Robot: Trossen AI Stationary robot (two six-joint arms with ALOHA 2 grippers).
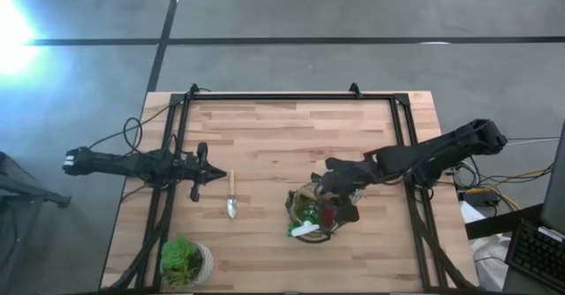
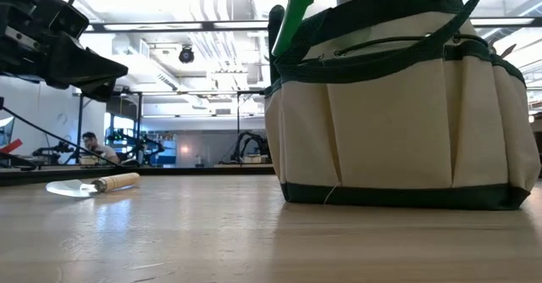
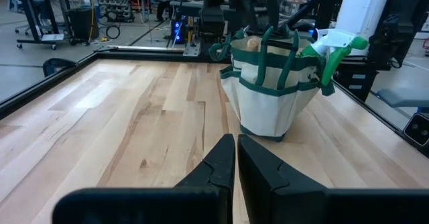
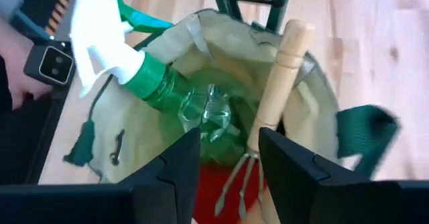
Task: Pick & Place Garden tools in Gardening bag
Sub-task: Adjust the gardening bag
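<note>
From above, the bag sat right of the desk's middle, with the right tool hanging just over its far rim and a green bottle and something red poking out of it. One trowel lay flat on the bare wood, well apart from the bag, just beside the left tool, which hovered at the desk's left side; a plant stood in the near left corner, no part of the job. At desk height the bag filled the right of the picture, and the trowel lay far off with a dark arm above it. The left wrist view showed the left tool pressed together and empty, pointing across the wood at the bag, the bottle's white nozzle jutting from its side. The right wrist view looked straight down into the bag: the right tool stood spread, gripping nothing, while a wooden-handled rake leaned inside the bag between its fingers, beside the bottle. By my reckoning the task was nearly done — bottle, rake and the red item were in, and the trowel alone seemed left to fetch.
</note>
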